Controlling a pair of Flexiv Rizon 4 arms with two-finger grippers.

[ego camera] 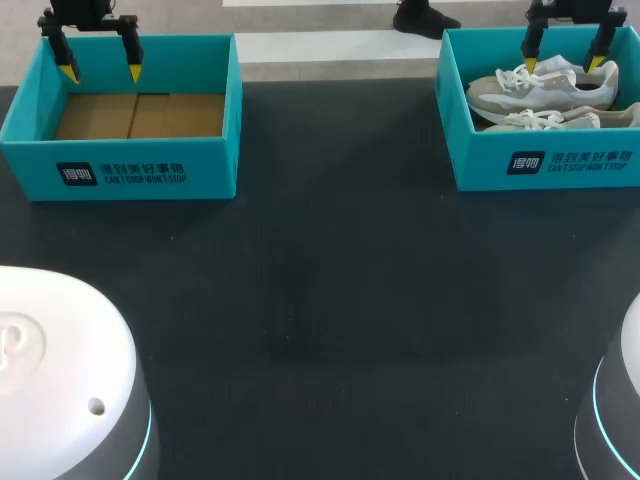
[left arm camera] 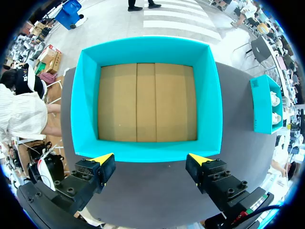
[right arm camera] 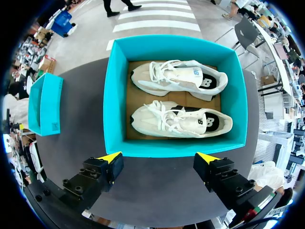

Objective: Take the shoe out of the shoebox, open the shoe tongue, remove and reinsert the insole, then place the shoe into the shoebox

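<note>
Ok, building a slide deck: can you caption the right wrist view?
Open right end effector hovers before a teal shoebox holding two pale sneakers side by side.

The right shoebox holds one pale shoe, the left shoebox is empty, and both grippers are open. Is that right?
Not quite. The right shoebox holds two pale shoes, not one, lying side by side, as the right wrist view shows. The left shoebox is empty, and the left gripper and right gripper are both open.

Bright even light; shadows soft and faint.
</note>
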